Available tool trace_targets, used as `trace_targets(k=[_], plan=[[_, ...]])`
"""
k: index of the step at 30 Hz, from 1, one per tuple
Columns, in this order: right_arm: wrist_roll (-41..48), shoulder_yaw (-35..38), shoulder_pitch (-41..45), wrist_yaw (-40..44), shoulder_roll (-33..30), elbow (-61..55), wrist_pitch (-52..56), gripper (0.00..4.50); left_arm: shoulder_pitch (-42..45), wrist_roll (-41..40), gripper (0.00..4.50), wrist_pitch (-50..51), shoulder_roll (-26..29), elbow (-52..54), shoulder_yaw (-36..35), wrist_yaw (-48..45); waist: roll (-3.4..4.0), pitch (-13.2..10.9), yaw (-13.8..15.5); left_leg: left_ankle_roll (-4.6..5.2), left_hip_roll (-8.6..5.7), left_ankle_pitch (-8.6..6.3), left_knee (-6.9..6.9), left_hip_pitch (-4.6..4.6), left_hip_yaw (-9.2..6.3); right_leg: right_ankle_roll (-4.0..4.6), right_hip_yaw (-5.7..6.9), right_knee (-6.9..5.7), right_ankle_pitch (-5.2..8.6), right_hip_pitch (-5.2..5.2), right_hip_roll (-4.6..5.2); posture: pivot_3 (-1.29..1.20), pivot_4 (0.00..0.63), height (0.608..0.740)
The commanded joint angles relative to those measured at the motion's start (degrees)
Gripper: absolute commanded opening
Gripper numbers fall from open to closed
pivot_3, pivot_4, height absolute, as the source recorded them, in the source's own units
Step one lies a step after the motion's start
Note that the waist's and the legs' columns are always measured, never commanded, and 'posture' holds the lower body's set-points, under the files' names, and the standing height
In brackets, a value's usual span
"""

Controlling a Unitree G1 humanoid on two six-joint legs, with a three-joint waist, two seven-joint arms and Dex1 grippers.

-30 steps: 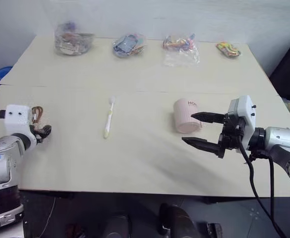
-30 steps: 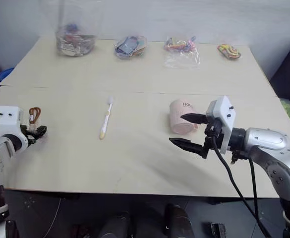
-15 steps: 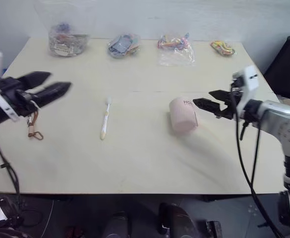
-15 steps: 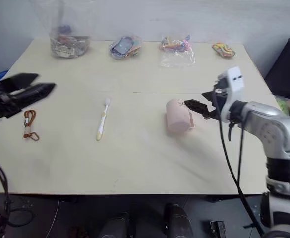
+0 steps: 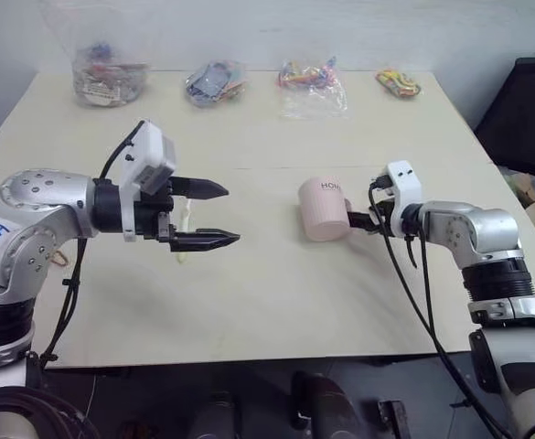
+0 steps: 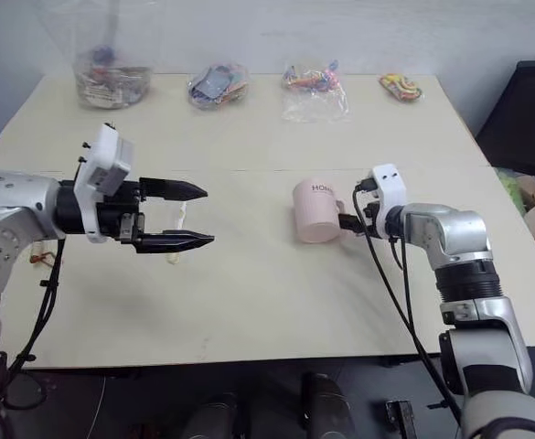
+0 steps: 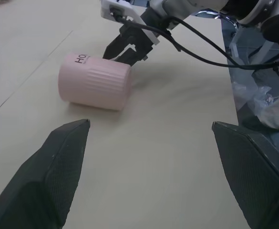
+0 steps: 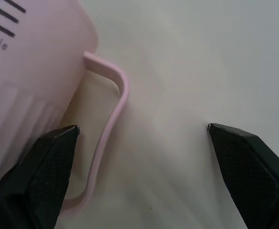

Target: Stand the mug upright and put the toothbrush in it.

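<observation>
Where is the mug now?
In the head views, the mug lies on its side on the table, right of centre, with the right gripper at its handle.

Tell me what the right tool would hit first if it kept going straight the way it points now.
Most likely the mug's handle: the right tool is open and the handle sits between its fingers, with the pink mug lying on its side just beyond. Depth is hard to judge, so contact may be near.
</observation>
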State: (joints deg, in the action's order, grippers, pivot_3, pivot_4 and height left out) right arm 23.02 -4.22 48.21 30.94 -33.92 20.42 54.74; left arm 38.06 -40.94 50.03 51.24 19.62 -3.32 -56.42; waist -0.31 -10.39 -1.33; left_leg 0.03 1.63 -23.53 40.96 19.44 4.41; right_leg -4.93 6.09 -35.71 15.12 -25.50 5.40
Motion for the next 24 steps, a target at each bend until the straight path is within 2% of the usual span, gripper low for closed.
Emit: trace_targets(k=[1,8,10,12,18,24], plan=[[-0.6,-0.7,1.8,2.9,0.5,-1.6,1.3,3.61,1.2,0.4,4.37,-1.5,-0.3,0.5,0.1,-0.4,0.0,0.0,-0.1,0.0,0.01,0.0,0.0,0.0,-0.02,0.0,0.0,0.0,0.0,0.0,0.0,0.0,0.15,0.74],[-2.9,-0.6,2.4,3.8,1.9,-0.7,0.9,1.09,2.0,2.9,4.37,-3.0,-1.0,-1.1,1.6,-0.4,0.0,0.0,-0.1,0.0,0.0,0.0,0.01,0.02,-0.07,0.0,0.02,0.0,0.0,0.0,0.02,0.0,0.15,0.74],[-3.5,-0.2,2.3,3.6,2.3,-0.9,-0.5,0.46,1.8,3.2,4.37,-3.0,-1.1,-1.1,1.5,-0.2,0.0,0.0,-0.2,0.0,0.0,0.0,0.01,0.02,-0.07,0.0,0.03,0.0,0.0,0.0,0.01,0.0,0.15,0.74],[-2.7,1.7,2.1,3.3,3.7,-2.0,-3.2,0.04,1.3,3.4,4.37,-3.0,-1.1,-1.0,1.3,0.2,0.0,0.0,-0.2,0.0,-0.01,0.0,0.01,0.02,-0.06,0.0,0.02,0.0,0.0,0.0,0.02,0.0,0.15,0.74],[-4.2,5.8,2.3,-3.5,13.6,-5.3,-19.1,0.04,-3.1,2.0,4.37,-1.2,-0.6,-0.6,-2.9,3.0,0.04,0.0,-0.6,0.0,0.04,0.0,-0.01,0.0,-0.18,0.0,-0.03,-0.05,0.0,-0.08,-0.01,0.0,0.15,0.74],[-14.3,1.0,-1.1,-11.6,26.4,2.1,-47.7,0.04,-8.6,1.0,4.37,1.1,1.6,-0.1,-9.1,4.9,0.07,0.0,-0.9,-0.02,0.01,0.01,-0.06,0.0,-0.47,0.04,-0.02,-0.07,0.02,-0.12,0.02,0.0,0.15,0.74]])
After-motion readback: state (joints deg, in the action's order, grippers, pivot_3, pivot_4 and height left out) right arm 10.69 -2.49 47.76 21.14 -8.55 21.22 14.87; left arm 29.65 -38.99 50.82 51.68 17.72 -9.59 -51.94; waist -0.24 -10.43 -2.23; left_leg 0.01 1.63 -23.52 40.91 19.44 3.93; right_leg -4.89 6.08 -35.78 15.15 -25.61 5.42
